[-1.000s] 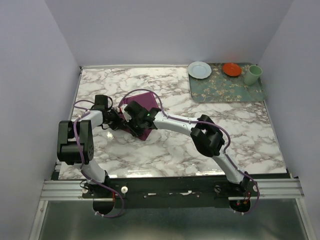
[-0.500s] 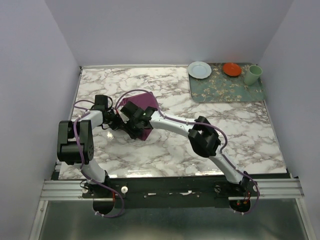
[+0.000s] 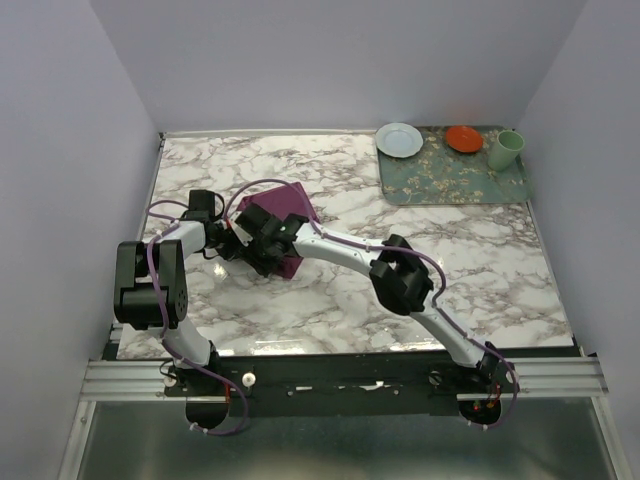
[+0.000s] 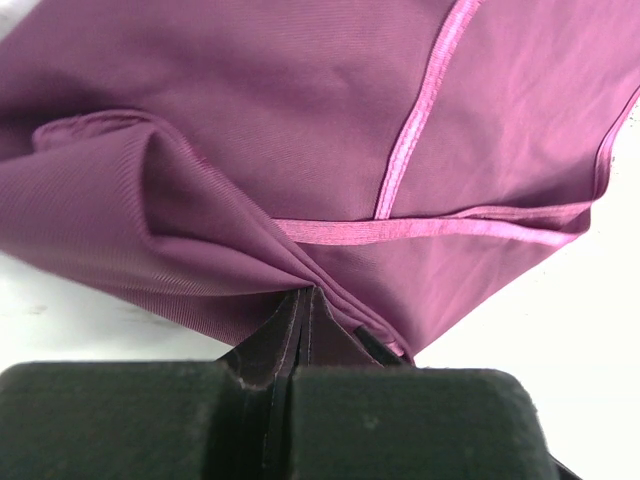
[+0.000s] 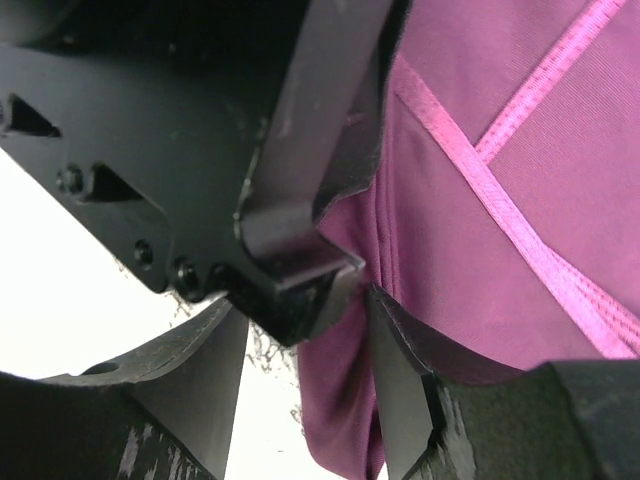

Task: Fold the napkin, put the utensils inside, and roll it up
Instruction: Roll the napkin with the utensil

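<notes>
The plum-purple napkin (image 3: 288, 208) lies bunched on the marble table left of centre. In the left wrist view the napkin (image 4: 300, 130) fills the frame, folded over with its pink hems crossing. My left gripper (image 4: 305, 292) is shut on a gathered edge of the cloth. My right gripper (image 5: 300, 345) is open right beside it, its fingers (image 5: 400, 390) straddling the napkin (image 5: 480, 230) fold and the tip of the left gripper (image 5: 290, 250). From above, both grippers (image 3: 250, 245) meet at the napkin's near-left edge. The utensils are hidden.
A green floral mat (image 3: 450, 178) lies at the back right, carrying a white plate (image 3: 398, 139), an orange dish (image 3: 463, 138) and a pale green cup (image 3: 506, 149). The table's left edge (image 3: 150, 210) runs close to the left arm.
My right gripper has barely moved, but its jaws have spread apart. The left gripper has kept its hold on the napkin without moving.
</notes>
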You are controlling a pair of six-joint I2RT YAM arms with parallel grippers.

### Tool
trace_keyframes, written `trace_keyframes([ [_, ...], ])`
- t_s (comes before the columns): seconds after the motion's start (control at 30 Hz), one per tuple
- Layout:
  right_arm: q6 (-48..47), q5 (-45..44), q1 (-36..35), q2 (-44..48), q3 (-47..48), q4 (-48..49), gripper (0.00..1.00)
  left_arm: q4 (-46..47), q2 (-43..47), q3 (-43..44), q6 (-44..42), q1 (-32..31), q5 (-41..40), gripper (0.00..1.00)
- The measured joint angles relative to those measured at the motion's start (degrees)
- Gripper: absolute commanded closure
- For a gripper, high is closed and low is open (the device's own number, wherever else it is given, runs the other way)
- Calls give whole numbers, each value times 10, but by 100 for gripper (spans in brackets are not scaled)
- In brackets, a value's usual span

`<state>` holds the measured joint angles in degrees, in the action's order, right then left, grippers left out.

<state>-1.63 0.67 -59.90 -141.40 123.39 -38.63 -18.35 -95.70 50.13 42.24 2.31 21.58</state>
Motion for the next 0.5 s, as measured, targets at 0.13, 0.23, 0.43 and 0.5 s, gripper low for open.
trace_keyframes([
  [0.13,-2,-19,-1,-5,4,3,47,1,0,0,0,3,0,100],
  [0.23,2,-32,-3,-1,-11,18,57,1,0,0,0,3,0,100],
  [0.43,2,-73,-8,21,-69,75,76,2,-1,0,0,5,1,100],
  [0.5,-1,-82,-10,28,-86,94,89,3,-2,0,0,6,2,100],
])
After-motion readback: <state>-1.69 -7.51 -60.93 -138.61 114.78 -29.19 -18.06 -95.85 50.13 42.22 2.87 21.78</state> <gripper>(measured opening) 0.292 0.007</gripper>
